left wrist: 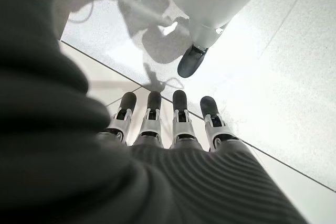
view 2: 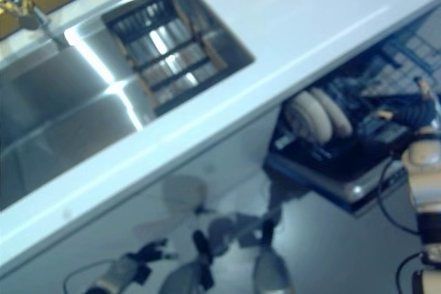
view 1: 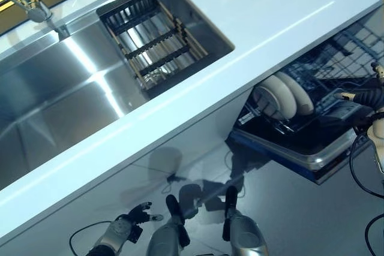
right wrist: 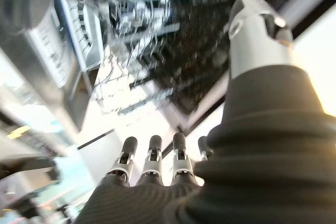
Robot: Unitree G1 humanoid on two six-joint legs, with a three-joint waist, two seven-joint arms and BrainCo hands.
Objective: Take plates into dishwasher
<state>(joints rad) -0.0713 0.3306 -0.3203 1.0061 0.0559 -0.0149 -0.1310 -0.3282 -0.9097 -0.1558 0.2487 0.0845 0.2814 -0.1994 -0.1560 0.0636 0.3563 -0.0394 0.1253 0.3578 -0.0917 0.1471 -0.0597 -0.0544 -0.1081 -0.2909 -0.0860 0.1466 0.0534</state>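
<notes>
Below tabletop (view 1: 252, 22), right: two plates (view 1: 282, 97) stood on edge in dishwasher rack (view 1: 312, 124).
Right hand (view 1: 366, 97): fingers straight, nothing held, just beside rack.
Left hand (view 1: 135, 217): relaxed, empty, low.
Nearer arm: right.

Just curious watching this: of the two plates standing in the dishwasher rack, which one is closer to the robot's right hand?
The right-hand plate, standing nearer the right hand at the rack's far side. The other plate stands just beyond it, towards the sink.

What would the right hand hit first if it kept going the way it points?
Probably the dishwasher rack: the right hand, fingers straight and empty, points toward its wires, though depth is unclear.
</notes>
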